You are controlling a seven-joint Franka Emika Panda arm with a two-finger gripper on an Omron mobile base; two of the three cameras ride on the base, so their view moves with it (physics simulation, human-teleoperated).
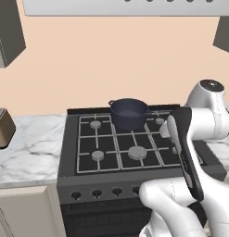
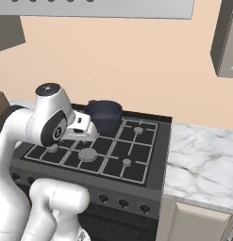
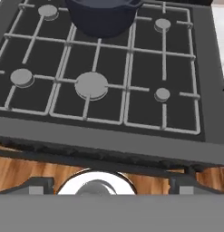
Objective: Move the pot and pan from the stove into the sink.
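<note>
While the white robot arm [image 2: 37,127] bends low over the front of the range, the white marble counter [image 2: 198,160] runs off to either side of it. Ahead of and below the pincer [image 3: 106,190] lies the dark grey gas stove [image 1: 120,143], with light grey grid grates, round burner caps and a row of dark front knobs [image 1: 96,193] along its front panel. Beyond the pincer, at the back of the stove and between the rear burners, stands the deep round navy-blue pot [image 1: 129,114], upright on the grate, with small side handles; it is well apart from the fingers. A tan box-shaped appliance [image 1: 2,127] sits on the counter far to the pincer's left. Its two dark fingertips [image 3: 38,186] stand spread wide, with nothing between them.
</note>
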